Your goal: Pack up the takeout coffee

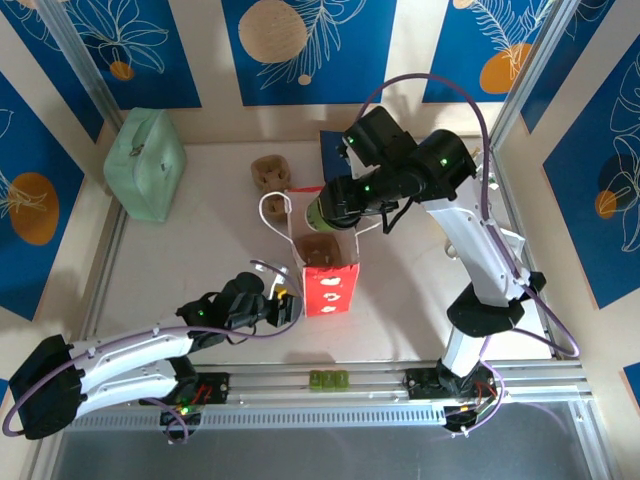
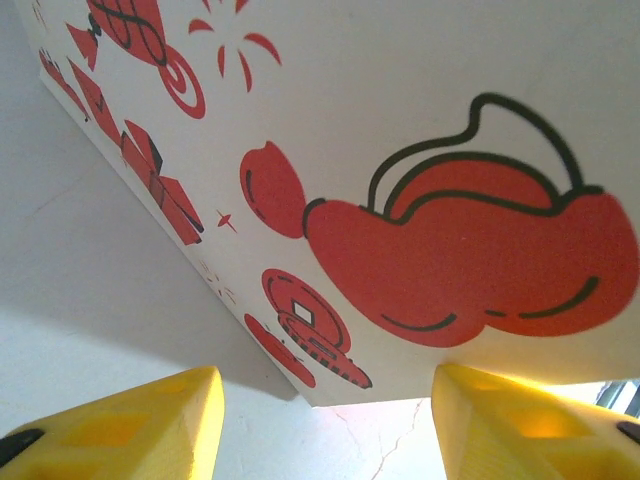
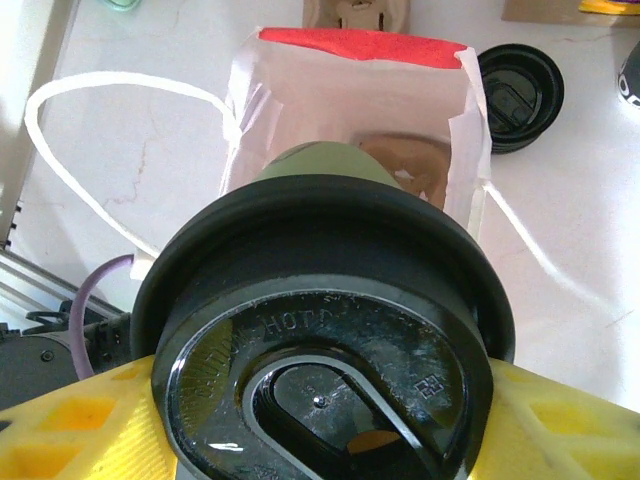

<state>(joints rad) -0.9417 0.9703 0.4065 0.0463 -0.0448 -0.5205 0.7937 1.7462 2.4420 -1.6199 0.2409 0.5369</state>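
Observation:
The takeout coffee (image 3: pixel 330 340) is an olive-walled paper cup under a black round lid. My right gripper (image 3: pixel 325 425) is shut on it, a yellow finger (image 3: pixel 75 430) on each side of the cup. In the top view the cup (image 1: pixel 322 212) hangs tilted over the open mouth of a red-and-white paper bag (image 1: pixel 330 285), still above it. A brown cardboard piece (image 3: pixel 405 165) lies inside the bag (image 3: pixel 350 95). My left gripper (image 1: pixel 288 308) sits low at the bag's left side. Its yellow fingers (image 2: pixel 130 425) stand open, with the printed bag wall (image 2: pixel 420 200) just ahead and nothing clamped.
A loose black lid (image 3: pixel 520 90) lies on the table right of the bag. The bag's white handle loops (image 1: pixel 275 210) splay outward. A brown cardboard holder (image 1: pixel 270 175) and a mint-green pouch (image 1: pixel 145 165) sit at the back left. Metal frame rails border the table.

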